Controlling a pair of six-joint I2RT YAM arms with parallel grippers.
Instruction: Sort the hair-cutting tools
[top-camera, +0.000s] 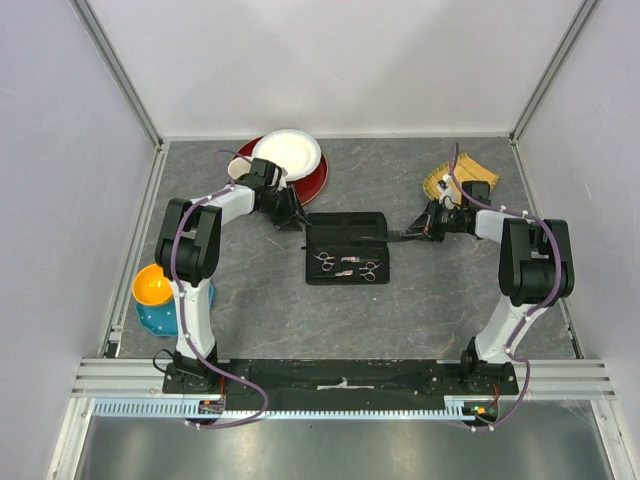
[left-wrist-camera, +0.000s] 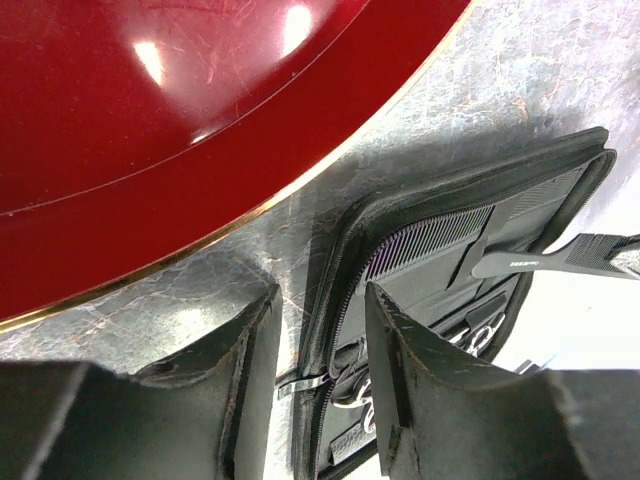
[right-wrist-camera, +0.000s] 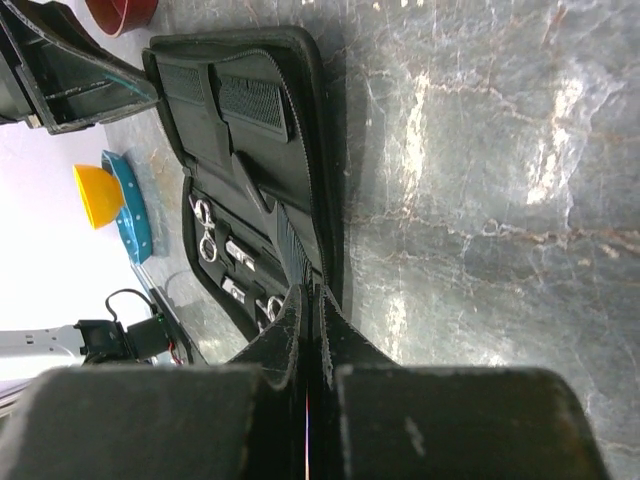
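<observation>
Left wrist, comb (left-wrist-camera: 560, 262) cut off, scissors (left-wrist-camera: 487, 333) half-hidden

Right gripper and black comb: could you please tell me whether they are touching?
Touching. The right wrist view shows the right gripper shut on one end of the comb, with the rest of the comb sticking out beyond the fingertips.

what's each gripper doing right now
left gripper: open, fingers astride the zippered edge of the black case, not clamped
right gripper: shut on the black handled comb
</observation>
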